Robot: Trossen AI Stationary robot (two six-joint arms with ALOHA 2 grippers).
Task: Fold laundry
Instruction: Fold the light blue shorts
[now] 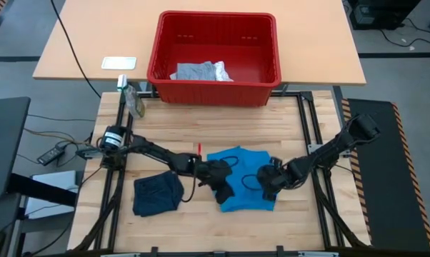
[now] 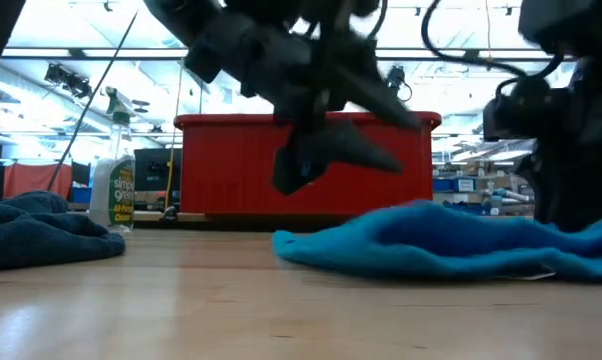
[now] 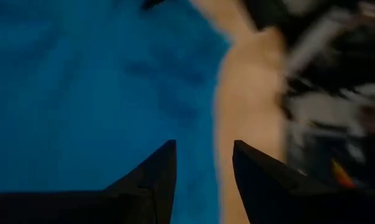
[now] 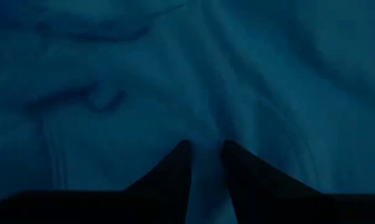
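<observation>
The bright blue garment [image 1: 242, 182] lies spread on the table's middle, rumpled and humped in the low view [image 2: 451, 240]. My left gripper [image 1: 223, 190] hangs open above its left edge [image 3: 203, 155], clear of the cloth in the low view [image 2: 316, 165]. My right gripper [image 1: 269, 184] is down on the garment's right part, its fingers nearly together on the cloth [image 4: 206, 149]. The dark navy garment [image 1: 158, 194] lies folded on the table to the left. A light grey garment [image 1: 201, 71] lies in the red basket. A white garment shows beside it. My right gripper comes at the bright blue garment from above, slanting in from the table's right. A raised ridge of the cloth [image 4: 207, 127] runs into the narrow gap between the fingertips [image 4: 182, 155]. The garment stays lying on the table. One layer or several, I cannot tell.
The red basket [image 1: 165, 75] stands at the table's far edge. A spray bottle [image 1: 133, 100] stands at the far left, also in the low view [image 2: 114, 185]. Bare wood lies along the near edge [image 1: 201, 228]. A small red mark [image 1: 199, 148] sits beside the blue garment.
</observation>
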